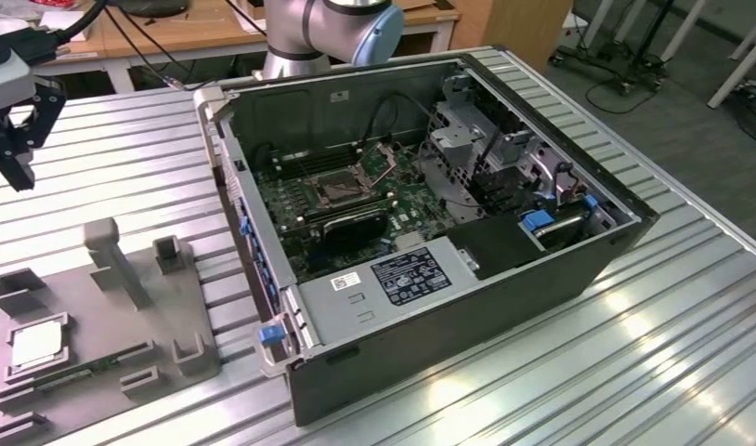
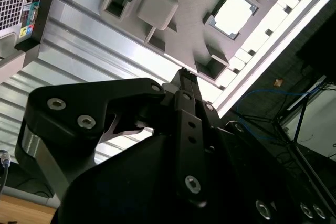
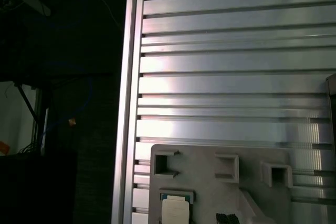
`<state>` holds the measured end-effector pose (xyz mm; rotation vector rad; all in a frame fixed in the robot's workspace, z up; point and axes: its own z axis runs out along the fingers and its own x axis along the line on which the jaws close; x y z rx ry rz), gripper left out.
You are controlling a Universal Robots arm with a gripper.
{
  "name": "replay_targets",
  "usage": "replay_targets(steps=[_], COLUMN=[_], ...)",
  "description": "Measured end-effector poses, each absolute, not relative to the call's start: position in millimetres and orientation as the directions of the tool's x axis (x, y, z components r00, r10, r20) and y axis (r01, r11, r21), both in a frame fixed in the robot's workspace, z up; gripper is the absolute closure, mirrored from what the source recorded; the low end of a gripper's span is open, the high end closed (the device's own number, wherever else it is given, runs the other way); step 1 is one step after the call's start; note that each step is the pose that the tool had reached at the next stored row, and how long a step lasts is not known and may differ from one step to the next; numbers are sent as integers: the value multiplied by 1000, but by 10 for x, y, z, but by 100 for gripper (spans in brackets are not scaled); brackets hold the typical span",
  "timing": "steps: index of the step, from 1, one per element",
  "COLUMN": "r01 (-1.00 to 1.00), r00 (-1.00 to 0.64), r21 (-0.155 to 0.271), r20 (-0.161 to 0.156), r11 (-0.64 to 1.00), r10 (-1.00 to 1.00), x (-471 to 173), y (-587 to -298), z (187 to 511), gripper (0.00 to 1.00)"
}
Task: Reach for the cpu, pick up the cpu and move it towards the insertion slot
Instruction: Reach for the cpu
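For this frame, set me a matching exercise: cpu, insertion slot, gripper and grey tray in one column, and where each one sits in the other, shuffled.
Things:
1. cpu
2. insertion slot
3. gripper
4. grey tray

Places:
A. on the green board inside the open computer case
B. on the ribbed table, at the exterior view's left of the case
C. in the air above the table, touching nothing
D. lying in a recess of the tray

Pairs: 1-D, 2-A, 3-C, 4-B.
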<state>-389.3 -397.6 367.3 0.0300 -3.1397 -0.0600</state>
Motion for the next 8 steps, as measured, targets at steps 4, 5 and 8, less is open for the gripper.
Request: replay_targets(steps=[4, 5, 8], r01=[-19, -19, -19], r00=[-1000, -1000, -1000], r21=[38, 38, 38], r20=[1, 1, 1], r11=[999, 999, 999], r10=[-19, -19, -19], x=[-3913, -3924, -3946], y=[-3975, -3975, -3976], z=[3670, 3668, 3664], gripper=[89, 89, 89])
